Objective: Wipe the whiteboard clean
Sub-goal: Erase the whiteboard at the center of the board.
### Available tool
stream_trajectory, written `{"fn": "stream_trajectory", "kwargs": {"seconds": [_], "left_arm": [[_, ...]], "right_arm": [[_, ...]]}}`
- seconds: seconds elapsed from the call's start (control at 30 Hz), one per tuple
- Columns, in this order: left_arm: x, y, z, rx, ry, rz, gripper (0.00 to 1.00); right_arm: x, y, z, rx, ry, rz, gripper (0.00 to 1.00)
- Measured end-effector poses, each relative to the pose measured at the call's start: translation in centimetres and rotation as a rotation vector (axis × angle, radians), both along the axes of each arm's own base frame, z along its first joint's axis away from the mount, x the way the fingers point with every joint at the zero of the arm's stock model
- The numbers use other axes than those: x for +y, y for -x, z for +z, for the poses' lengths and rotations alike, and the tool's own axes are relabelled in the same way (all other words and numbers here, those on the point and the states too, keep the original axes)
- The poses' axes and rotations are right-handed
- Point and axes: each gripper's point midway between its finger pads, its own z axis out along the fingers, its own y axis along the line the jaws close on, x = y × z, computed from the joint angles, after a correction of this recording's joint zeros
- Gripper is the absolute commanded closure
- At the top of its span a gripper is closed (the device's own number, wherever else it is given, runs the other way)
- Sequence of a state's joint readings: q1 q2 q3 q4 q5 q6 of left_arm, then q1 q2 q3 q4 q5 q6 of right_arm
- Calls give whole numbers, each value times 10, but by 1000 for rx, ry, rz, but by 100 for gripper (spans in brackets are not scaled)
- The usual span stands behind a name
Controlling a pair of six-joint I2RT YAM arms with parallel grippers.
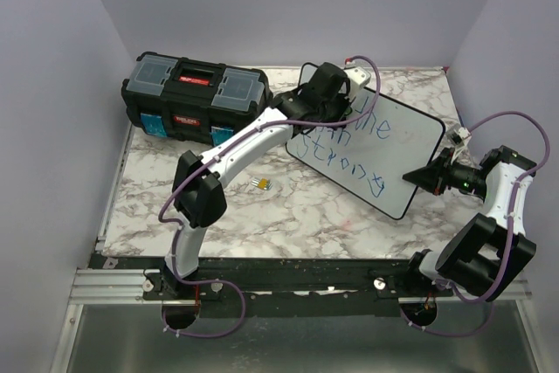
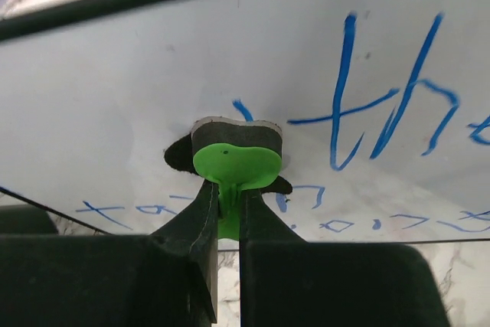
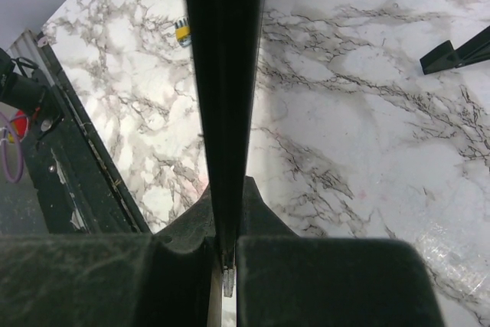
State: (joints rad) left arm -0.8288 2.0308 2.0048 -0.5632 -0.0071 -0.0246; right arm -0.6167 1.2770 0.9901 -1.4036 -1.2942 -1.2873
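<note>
We see marble-pattern table [image 1: 297, 216] from above, white with grey veins. Black toolbox [image 1: 194, 98] sits at 10 o'clock on table, long side angled. Red label [image 1: 190, 79] on its lid handle. Clear-lidded compartments [image 1: 157, 65] either side of handle. Blue panels [image 1: 153, 124] on front face. Small yellow-and-black object [image 1: 262, 184] lies near table centre, at 5 o'clock from toolbox, well apart from it; we cannot tell what it is. Pale lilac walls [image 1: 262, 6] enclose table at 9, 12 and 3 o'clock. Silver metal rail [image 1: 113, 284] at 7 o'clock, along near edge.

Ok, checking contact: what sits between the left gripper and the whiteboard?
A green-handled eraser, pinched by the left gripper, its felt just off the whiteboard; left wrist view.
</note>
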Motion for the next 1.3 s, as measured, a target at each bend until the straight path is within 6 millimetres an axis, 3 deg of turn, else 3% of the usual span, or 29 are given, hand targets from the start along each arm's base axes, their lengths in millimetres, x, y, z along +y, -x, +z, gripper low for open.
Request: {"fn": "stream_trajectory", "kwargs": {"seconds": [0.17,0.27,0.4,0.7,0.8,0.97,1.17,1.3], "left_arm": [[-11,-1,30,-11,82,-17,100],[-16,1,35,-11,107,-27,100],[-19,-1,27,-12,121,-29,100],[1,14,-28,69,43,-29,100],[5,12,-31,82,44,-30,100],[9,10,-14,96,56,-30,100],[11,-15,40,52,190,-7,100],[15,-22,44,65,229,2,100]], "right_arm": [[-1,-1,0,-16,11,5,99],[-1,-1,0,-20,14,6,99],[0,0,0,-10,7,4,99],[0,0,0,-3,2,1,99],[0,0,0,-3,2,1,99],[-1,-1,-1,-19,13,5,99],[-2,-2,-1,-35,25,11,99],[-1,-2,-1,-35,25,11,100]]}}
